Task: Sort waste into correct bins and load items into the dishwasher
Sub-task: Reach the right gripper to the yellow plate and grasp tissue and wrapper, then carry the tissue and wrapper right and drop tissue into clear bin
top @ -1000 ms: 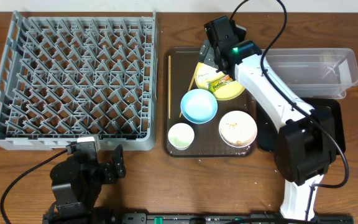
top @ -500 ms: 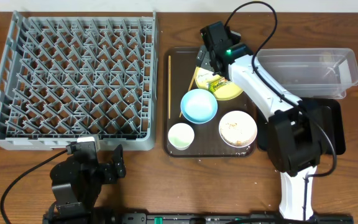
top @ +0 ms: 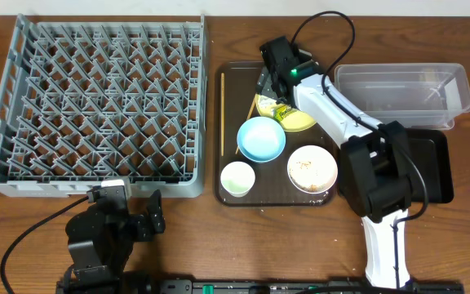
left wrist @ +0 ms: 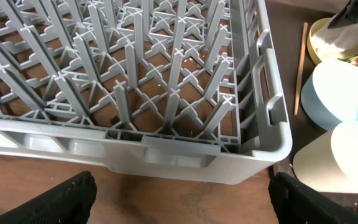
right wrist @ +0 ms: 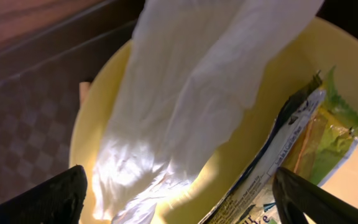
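Overhead, I see my right gripper (top: 268,80) low over the far side of the round yellow plate (top: 302,121), which sits on the dark brown serving tray (top: 237,82). Through the right wrist camera its fingers (right wrist: 48,196) are spread wide, one at each lower corner of the view. The crumpled white paper napkin (right wrist: 185,93) lies on the plate between and beyond them. Nothing is pinched, and I cannot tell whether either tip touches the paper. The green-and-yellow sachet wrapper (right wrist: 306,146) lies on the same plate, just beside the napkin.

Also on the brown tray are the light blue bowl (top: 261,138) against the plate's near edge, the small white cup (top: 237,179), and the white bowl (top: 312,167) with a few small scraps in it. The thin wooden chopsticks (top: 222,113) lie toward the tray's left side.

To the right of that tray, the clear plastic rectangular tub (top: 398,72) sits at the far side. The shallow glossy black tray (top: 435,163) sits nearer, partly under my right arm. The large grey plastic dish rack (top: 104,186) stands to the left of the brown tray with nothing in it.

My left gripper (top: 149,216) sits just in front of the rack's near wall. Its fingers (left wrist: 67,199) are apart and hold nothing.
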Robot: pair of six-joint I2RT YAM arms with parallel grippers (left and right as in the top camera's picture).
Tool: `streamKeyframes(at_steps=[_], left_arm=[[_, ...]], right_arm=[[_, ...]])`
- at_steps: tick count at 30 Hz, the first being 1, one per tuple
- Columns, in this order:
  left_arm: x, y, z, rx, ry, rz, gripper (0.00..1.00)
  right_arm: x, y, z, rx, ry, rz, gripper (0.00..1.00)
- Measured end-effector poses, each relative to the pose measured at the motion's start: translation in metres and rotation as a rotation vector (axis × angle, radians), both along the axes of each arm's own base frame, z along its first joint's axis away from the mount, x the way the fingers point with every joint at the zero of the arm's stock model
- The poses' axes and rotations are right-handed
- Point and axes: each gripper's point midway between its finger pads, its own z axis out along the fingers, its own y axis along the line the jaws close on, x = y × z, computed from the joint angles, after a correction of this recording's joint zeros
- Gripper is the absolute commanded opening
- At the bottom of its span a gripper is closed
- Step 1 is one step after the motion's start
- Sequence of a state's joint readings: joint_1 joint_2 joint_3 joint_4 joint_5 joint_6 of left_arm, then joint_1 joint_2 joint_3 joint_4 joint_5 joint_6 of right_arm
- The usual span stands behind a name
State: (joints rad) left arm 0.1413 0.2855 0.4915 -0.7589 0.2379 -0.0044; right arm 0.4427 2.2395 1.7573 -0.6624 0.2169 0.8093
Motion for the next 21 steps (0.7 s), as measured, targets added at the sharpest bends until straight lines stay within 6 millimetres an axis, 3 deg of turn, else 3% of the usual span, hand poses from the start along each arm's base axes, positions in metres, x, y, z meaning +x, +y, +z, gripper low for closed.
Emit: streamKeyframes(at_steps=[8,12,14,17,21], left_arm=[[0.0,0.0,0.0,0.0,0.0,0.0,0.91],[0.0,0.0,0.0,0.0,0.0,0.0,0.9],[0.0,0.0,0.0,0.0,0.0,0.0,0.9],[0.0,0.0,0.0,0.0,0.0,0.0,0.9],[0.0,0.0,0.0,0.0,0.0,0.0,0.91]], right_arm=[[-0.004,-0.002,-0.02,-0.003,0.037,-0.03,0.77],[-0.005,-0.005,-0.03,-0.026,0.052,-0.038,0.52],[-0.005,-0.004,-0.029,-0.021,0.052,-0.039,0.36],[-0.005,-0.005,-0.03,-0.018,0.054,-0.048,0.01],[-0.005,-0.004,-0.03,-0.016,0.055,-0.044,0.01]])
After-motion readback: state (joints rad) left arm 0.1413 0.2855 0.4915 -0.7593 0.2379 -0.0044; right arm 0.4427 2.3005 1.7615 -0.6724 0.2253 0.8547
